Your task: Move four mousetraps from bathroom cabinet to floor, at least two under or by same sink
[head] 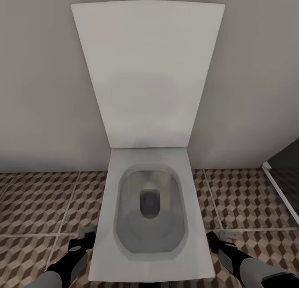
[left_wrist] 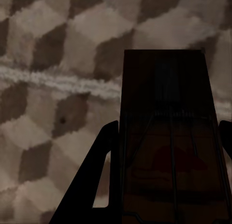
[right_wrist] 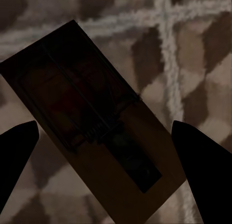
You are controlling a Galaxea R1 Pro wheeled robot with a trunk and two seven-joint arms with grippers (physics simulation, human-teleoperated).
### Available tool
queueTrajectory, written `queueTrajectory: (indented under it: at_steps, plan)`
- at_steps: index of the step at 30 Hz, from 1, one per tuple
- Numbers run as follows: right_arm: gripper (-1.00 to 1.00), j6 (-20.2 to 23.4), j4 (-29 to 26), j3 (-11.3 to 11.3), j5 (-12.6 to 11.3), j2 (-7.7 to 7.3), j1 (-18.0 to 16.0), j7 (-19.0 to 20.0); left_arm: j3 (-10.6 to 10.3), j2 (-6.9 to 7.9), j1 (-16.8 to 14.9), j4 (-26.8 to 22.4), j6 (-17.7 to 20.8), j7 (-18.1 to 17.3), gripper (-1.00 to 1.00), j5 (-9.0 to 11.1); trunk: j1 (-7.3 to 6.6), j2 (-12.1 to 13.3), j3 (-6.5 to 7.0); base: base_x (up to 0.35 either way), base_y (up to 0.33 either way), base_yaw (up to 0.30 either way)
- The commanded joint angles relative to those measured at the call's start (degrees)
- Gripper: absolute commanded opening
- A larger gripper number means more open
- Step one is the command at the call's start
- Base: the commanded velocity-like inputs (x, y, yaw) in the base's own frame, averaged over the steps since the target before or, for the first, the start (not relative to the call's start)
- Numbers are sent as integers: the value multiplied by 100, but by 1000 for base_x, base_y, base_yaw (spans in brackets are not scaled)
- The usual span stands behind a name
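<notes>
In the left wrist view a dark-brown mousetrap (left_wrist: 166, 151) stands lengthwise between my two black fingers (left_wrist: 99, 166), which press its long edges; my left gripper (left_wrist: 164, 156) is shut on it above the cube-pattern bathroom floor (left_wrist: 43, 64). In the right wrist view a second mousetrap (right_wrist: 92, 122) is held slantwise over the tiles beside a crossing of grout lines (right_wrist: 166, 21). My right gripper (right_wrist: 104, 137) is shut on it, with its fingertips (right_wrist: 19, 146) wide apart on either side of the trap. In the head view the left gripper (head: 81, 243) and right gripper (head: 218, 243) hang low on either side of a toilet.
A white toilet (head: 104, 221) with its lid (head: 147, 72) raised stands straight ahead against the pale grey wall (head: 37, 93), between my two arms. Patterned floor (head: 41, 201) spreads to both sides. A white-edged dark panel (head: 282, 188) borders the floor at the right.
</notes>
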Motion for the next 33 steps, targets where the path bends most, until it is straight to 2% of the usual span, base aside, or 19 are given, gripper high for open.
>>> queueTrajectory:
  at_steps: [1, 5, 25, 33]
  plan:
    - [-100, -2, -4, 50, -55, 0, -1, -15, -52, 5, -3, 1, -18, 45, -100, 49, 1, -3, -26, 0, 0, 0]
    - [-100, -2, 0, 50, -55, 0, -1, -15, -52, 6, -3, 1, -19, 48, -100, 53, 12, -8, -115, 0, 0, 0]
    - [-100, -2, -4, 50, -55, 0, -1, -15, -52, 12, -3, 0, -20, 49, -100, 57, 12, -8, -115, 0, 0, 0]
    - [-100, -2, -2, 50, -55, 0, -1, -15, -52, 12, -3, 0, -20, 49, -100, 57, 32, -19, -292, 0, 0, 0]
